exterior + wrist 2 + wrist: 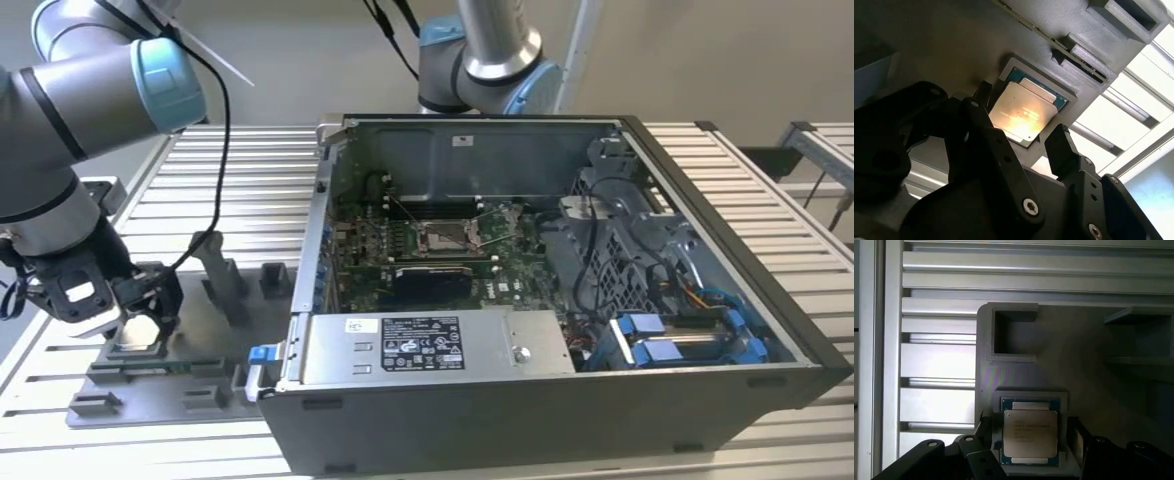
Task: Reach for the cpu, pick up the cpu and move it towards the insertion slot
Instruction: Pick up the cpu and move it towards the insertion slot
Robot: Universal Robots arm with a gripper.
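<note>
The gripper point(1031, 430) is hanging low over the grey tray point(1079, 365) at the exterior view's left; its fingers point(1077, 440) are spread, one standing on each side of the cpu point(1030, 434); in both wrist views a narrow gap is showing between each finger and the chip's edge, so nothing is being pinched. The cpu is lying flat in its square recess in the tray, metal top upward; it is not yet lifted.

Judged from this, the reach is as good as complete; the grasp is not yet made; the lift and the carry are outstanding.

Beyond the tray, on the slatted table point(227, 200), the open case point(534, 400) is lying on its side; inside it the green board point(354, 250) is facing up. The slot point(447, 236) is sitting near the middle of that board, silver frame around a dark centre; it is well apart from the gripper, with the case wall standing between them. Nothing is resting in the slot as far as the exterior view is showing.
</note>
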